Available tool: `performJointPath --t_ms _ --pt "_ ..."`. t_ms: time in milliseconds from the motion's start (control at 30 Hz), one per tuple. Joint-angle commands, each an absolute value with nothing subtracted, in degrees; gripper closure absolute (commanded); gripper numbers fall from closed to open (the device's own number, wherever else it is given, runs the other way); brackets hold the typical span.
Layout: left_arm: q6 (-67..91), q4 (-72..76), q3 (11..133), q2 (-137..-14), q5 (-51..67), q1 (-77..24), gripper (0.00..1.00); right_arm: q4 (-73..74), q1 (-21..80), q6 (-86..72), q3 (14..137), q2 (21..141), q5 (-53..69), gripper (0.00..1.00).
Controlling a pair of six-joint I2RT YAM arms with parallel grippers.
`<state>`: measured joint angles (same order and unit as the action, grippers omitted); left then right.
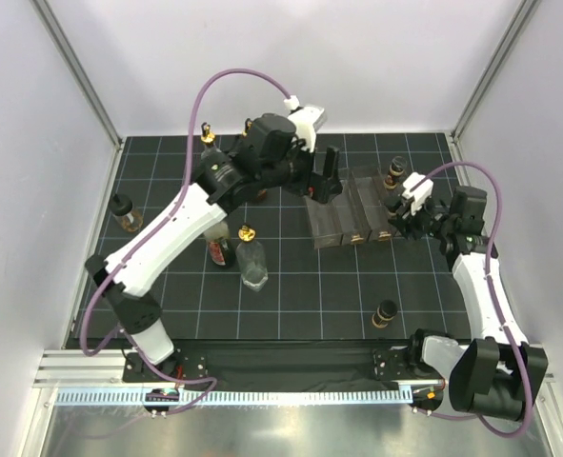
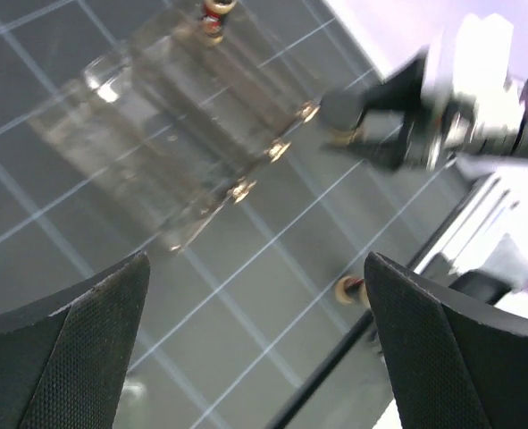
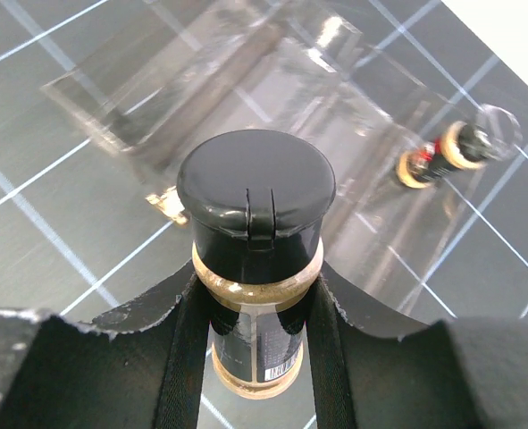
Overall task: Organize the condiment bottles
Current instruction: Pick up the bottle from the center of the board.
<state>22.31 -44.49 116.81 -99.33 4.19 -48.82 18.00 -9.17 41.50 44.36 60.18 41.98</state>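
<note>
From the top, the left gripper (image 1: 325,181) hangs over the back left corner of the clear rack (image 1: 350,208) and the right gripper (image 1: 402,211) sits just off its right end, so I'd hold the left arm clear while the right one works. Left wrist cam: those fingers are spread wide with nothing between them, and the rack is below. Right wrist cam: fingers clamped on the neck of a small black-capped bottle (image 3: 256,192), upright just beside the rack — I'd centre it over a slot and lower it straight before letting go.

Right hand (image 2: 357,134) blurred, red sauce bottle (image 1: 222,253) half hidden behind left arm (image 1: 171,228)
</note>
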Motion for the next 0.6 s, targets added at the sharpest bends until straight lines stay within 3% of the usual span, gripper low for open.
performJointPath --t_ms 0,567 --pt "14.95 -42.10 111.81 -92.38 0.88 -48.34 0.00 7.23 -11.94 34.82 43.77 61.69 44.56 0.96" --pt "8.18 -31.47 91.24 -82.44 -1.41 -48.16 0.00 -22.22 -14.94 17.41 45.96 79.53 42.19 0.96"
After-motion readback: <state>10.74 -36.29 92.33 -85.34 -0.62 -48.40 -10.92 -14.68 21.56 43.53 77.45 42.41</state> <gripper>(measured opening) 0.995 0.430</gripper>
